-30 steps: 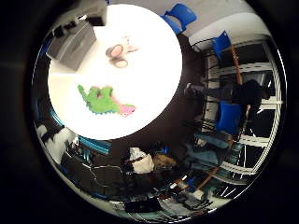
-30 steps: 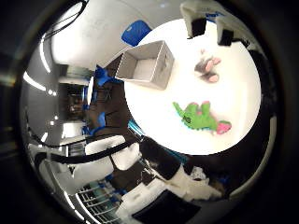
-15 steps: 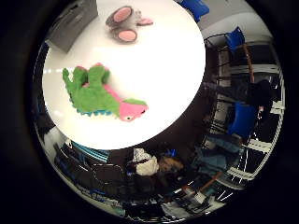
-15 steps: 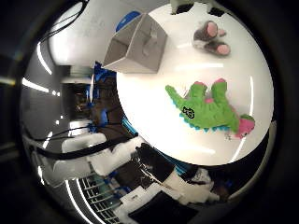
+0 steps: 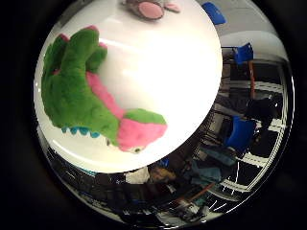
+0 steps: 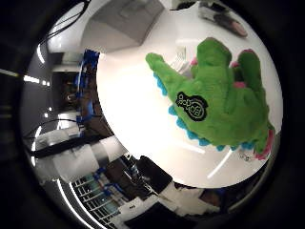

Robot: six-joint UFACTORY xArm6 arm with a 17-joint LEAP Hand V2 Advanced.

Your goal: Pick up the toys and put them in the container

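Below, the round white table [image 5: 163, 72] spread under the palm. On it lay the green plush dinosaur [image 6: 224, 102] — close, filling much of both views — its long axis running from tapered tail to pink snout, tail toward the grey container [image 6: 126, 21]. Only the little-finger view showed the snout clearly; both showed the grey-and-pink plush mouse [image 5: 148, 7]. Nothing showed whether the hand's fingers were spread or curled.

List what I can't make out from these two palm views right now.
- Hand: none of it shows, so open or shut is unknown.
- Gray toy: cut off by the view's edge.
- Container: inside hidden by its wall, thumb-side view.
- Green toy: whether anything touches it can't be told.
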